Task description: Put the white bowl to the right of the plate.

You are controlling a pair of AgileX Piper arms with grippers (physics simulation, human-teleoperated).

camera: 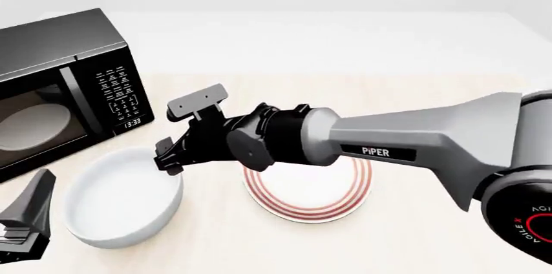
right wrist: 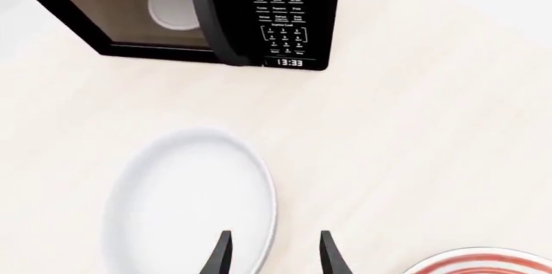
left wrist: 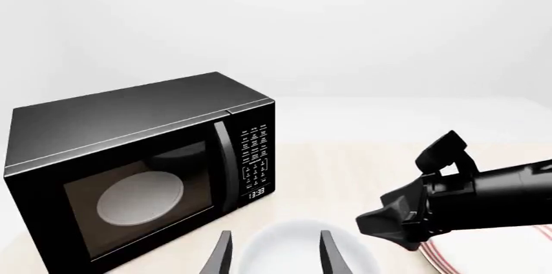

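The white bowl (camera: 121,200) sits on the table in front of the microwave, left of the red-ringed plate (camera: 332,191). My right gripper (camera: 169,159) reaches across the plate and hovers open over the bowl's right rim. In the right wrist view the bowl (right wrist: 190,203) has its rim between the open fingers of that gripper (right wrist: 276,258), and the plate (right wrist: 487,262) shows at a corner. My left gripper (left wrist: 276,258) is open and empty, with the bowl (left wrist: 293,242) just beyond its fingers. The left arm (camera: 24,222) sits at the bowl's near left.
A black microwave (camera: 61,86) stands at the back left, door shut, with the white bowl reflected in its window. The right arm (camera: 414,145) spans the plate and hides its far part. The right arm also crosses the left wrist view (left wrist: 457,196).
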